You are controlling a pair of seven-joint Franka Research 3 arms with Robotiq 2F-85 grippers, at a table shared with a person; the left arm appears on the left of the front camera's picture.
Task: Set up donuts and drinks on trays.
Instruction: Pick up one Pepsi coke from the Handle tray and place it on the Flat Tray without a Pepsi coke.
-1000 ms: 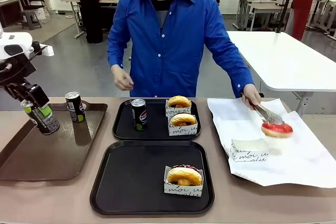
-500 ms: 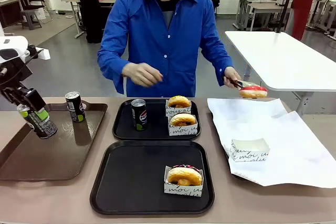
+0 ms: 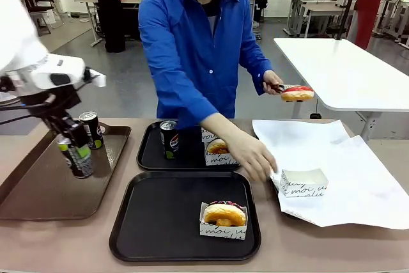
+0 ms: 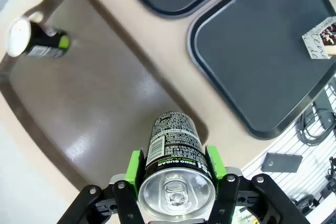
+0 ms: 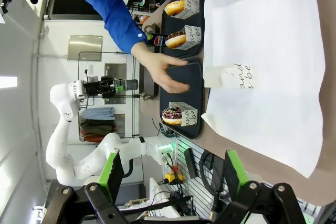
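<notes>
My left gripper [image 3: 73, 146] is shut on a black soda can [image 3: 81, 162] and holds it above the brown tray [image 3: 45, 190]. In the left wrist view the can [image 4: 176, 145] sits between the green pads [image 4: 135, 163]. A second can [image 3: 91, 130] stands on the brown tray, and a third [image 3: 169, 139] on the far black tray [image 3: 150, 153] beside boxed donuts [image 3: 218, 147]. The near black tray [image 3: 160, 215] carries one boxed donut [image 3: 224, 214]. My right gripper [image 5: 173, 182] is open, high above the table with nothing in it.
The person's one hand [image 3: 252, 156] reaches to an empty white box [image 3: 303, 182] on the white paper sheet [image 3: 358, 177]. The other hand holds tongs with a red-glazed donut [image 3: 297, 93] in the air. A white table [image 3: 345, 75] stands behind at the right.
My left arm has carried the can to the right over the brown tray. The person lifted the red donut off the paper and reached the other hand across to the empty box.
</notes>
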